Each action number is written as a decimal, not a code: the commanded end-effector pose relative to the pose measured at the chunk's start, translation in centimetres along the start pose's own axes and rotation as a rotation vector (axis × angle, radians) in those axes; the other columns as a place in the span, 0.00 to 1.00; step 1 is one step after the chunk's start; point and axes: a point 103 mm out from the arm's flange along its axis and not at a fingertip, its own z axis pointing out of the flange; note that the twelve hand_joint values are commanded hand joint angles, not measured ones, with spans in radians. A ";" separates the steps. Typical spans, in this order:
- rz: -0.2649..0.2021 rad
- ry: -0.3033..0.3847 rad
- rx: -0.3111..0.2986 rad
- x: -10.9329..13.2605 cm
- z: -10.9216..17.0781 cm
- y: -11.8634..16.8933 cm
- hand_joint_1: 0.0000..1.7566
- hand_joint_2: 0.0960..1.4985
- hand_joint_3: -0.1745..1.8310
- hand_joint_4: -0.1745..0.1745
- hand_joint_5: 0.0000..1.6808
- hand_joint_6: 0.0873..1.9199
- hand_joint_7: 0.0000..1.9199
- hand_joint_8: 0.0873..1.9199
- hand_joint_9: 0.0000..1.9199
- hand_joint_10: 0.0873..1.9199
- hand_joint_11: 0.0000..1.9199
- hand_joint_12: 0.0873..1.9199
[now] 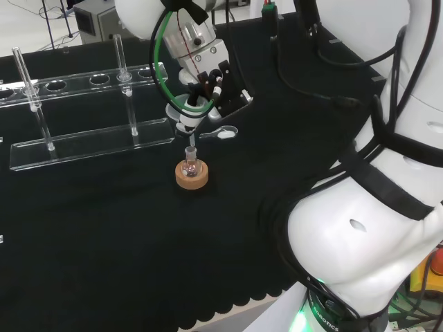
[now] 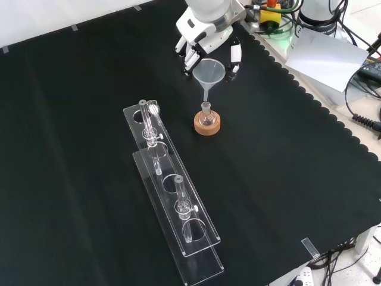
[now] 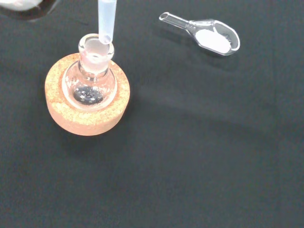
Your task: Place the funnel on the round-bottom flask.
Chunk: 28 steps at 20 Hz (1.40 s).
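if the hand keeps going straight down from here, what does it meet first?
Likely the round-bottom flask on its cork ring: the funnel held by the hand has its stem tip at the flask's mouth.

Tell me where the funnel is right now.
In the front view the funnel is held by the hand, directly above the round-bottom flask on its cork ring, stem tip at the flask's mouth.

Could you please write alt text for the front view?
A black and white robot hand holds a clear plastic funnel just above a small round-bottom glass flask on a cork ring stand; a clear acrylic tube rack lies nearby.
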 end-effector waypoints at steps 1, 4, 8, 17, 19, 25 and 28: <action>-0.006 0.009 0.007 0.0 0.5 0.4 0.43 0.44 0.42 0.46 0.44 0.49 0.41 0.40 0.55 0.28 0.28 0.64; -0.009 0.011 0.011 0.1 0.7 0.6 0.43 0.44 0.42 0.45 0.44 0.49 0.41 0.40 0.55 0.28 0.28 0.64; -0.016 0.013 0.014 0.2 0.9 0.8 0.43 0.45 0.42 0.45 0.44 0.49 0.40 0.40 0.55 0.28 0.28 0.64; -0.018 0.013 0.020 0.4 1.1 1.1 0.43 0.45 0.42 0.45 0.44 0.49 0.40 0.40 0.55 0.28 0.29 0.64; -0.021 0.018 0.027 0.4 1.5 1.4 0.43 0.45 0.42 0.45 0.44 0.49 0.40 0.40 0.55 0.28 0.29 0.64; -0.023 0.027 0.036 0.3 2.2 1.9 0.43 0.45 0.42 0.45 0.44 0.49 0.40 0.40 0.55 0.28 0.29 0.64; -0.027 0.036 0.041 0.4 2.5 2.0 0.43 0.45 0.42 0.45 0.44 0.49 0.40 0.40 0.55 0.28 0.29 0.64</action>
